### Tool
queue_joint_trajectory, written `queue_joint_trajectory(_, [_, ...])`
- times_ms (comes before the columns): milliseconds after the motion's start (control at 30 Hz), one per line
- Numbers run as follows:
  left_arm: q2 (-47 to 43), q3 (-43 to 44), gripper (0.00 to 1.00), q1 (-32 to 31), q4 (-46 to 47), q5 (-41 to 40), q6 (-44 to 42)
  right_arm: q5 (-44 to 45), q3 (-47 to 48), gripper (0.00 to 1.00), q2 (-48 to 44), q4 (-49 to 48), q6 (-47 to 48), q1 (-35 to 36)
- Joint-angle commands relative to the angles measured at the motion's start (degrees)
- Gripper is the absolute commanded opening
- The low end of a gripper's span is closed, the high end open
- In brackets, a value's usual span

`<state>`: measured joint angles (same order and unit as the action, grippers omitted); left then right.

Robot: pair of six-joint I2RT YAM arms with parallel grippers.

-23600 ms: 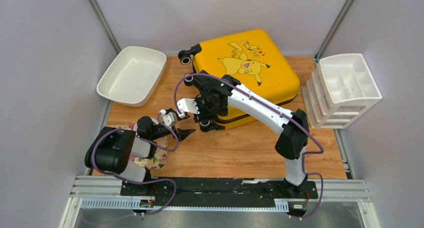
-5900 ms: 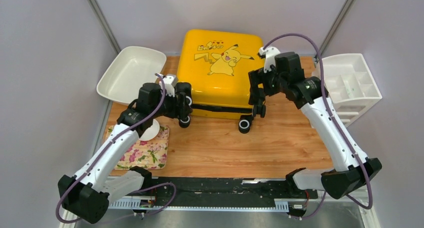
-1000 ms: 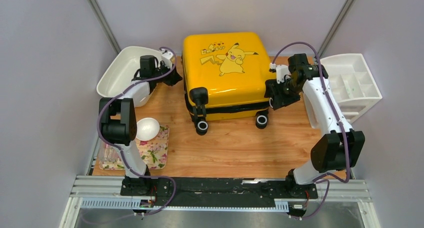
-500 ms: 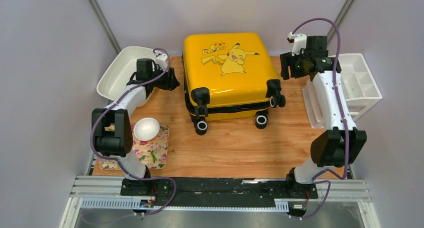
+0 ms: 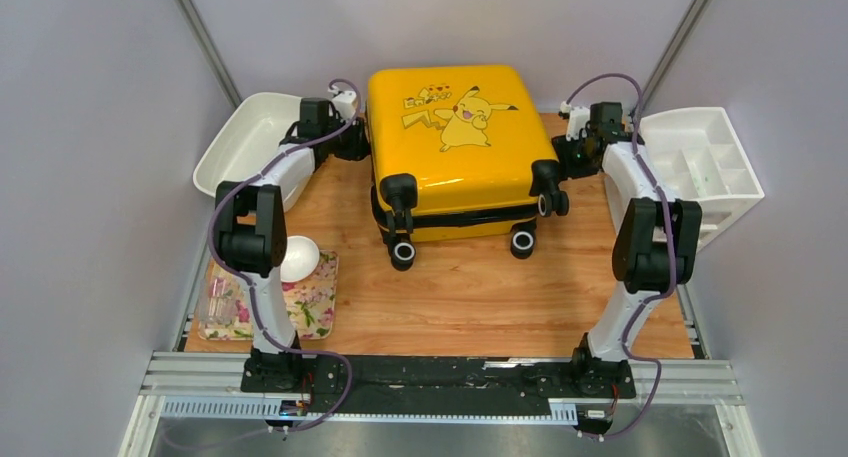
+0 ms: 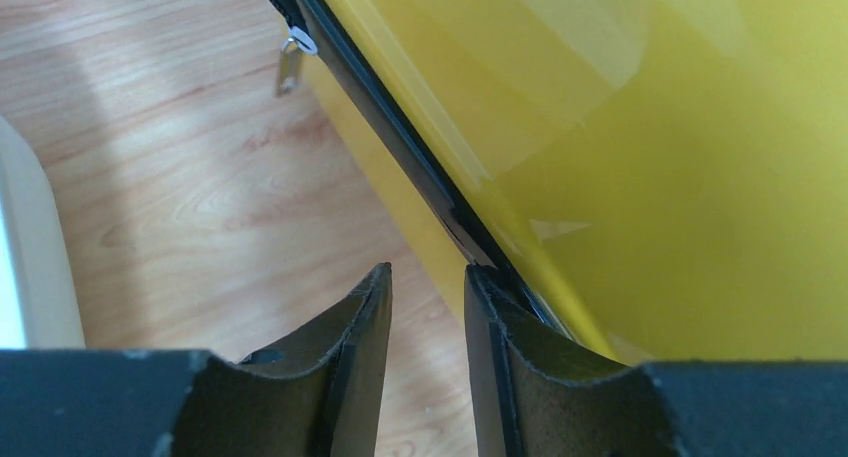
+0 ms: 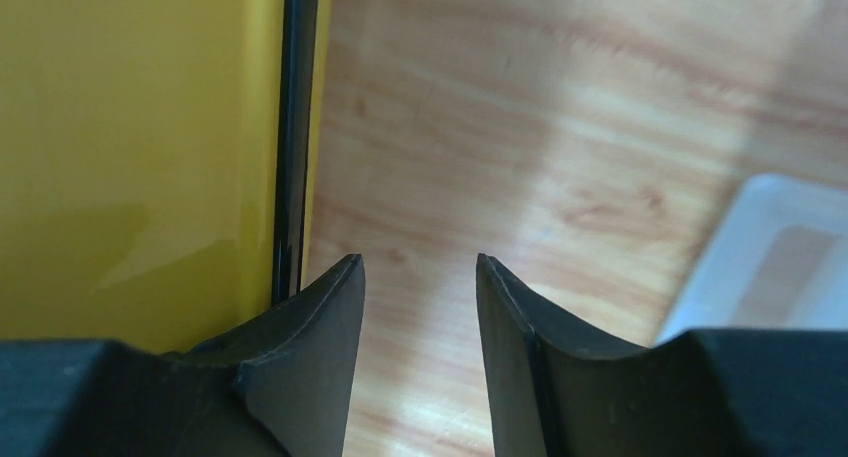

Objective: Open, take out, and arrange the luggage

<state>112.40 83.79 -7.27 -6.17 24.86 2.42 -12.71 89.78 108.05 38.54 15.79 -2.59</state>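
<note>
On the wooden surface [image 5: 470,287], the yellow hard-shell luggage [image 5: 450,147] is lying shut, wheels toward me; I am judging it stiff, slick and bulky. My left pincer [image 6: 428,269] and right pincer [image 7: 418,259] are flanking its seam, both parted and empty. I am favouring the shell's edge as the hold.

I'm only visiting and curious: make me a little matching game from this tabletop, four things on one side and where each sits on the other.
Things:
1 yellow Pikachu suitcase
2 white basin
3 small white bowl
4 white drawer organiser

Places:
A on the floral mat's far end, near left
B far right edge
C back middle
D back left corner

Pairs: 1-C, 2-D, 3-A, 4-B
</note>
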Motion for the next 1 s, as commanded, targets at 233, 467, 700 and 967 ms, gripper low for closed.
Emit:
queue_joint_trajectory(233, [13.9,16.3,0.44,-12.1,2.0,15.0,-7.6,-24.7,-26.1,0.51,-23.4,-0.7,12.7,1.7])
queue_joint_trajectory(467, [16.5,22.5,0.66,-10.1,7.2,7.7,-4.1,-27.4,-41.3,0.57,-41.6,-2.2,18.3,5.2])
queue_joint_trajectory(700, [3.3,20.6,0.82,3.0,4.6,-3.6,4.0,-21.7,-46.6,0.6,-45.4,-11.4,13.8,19.9])
queue_joint_trajectory(967, [-23.4,-12.0,0.82,6.9,2.9,-10.3,13.0,-13.3,-37.7,0.61,-32.9,-23.7,2.8,37.6])
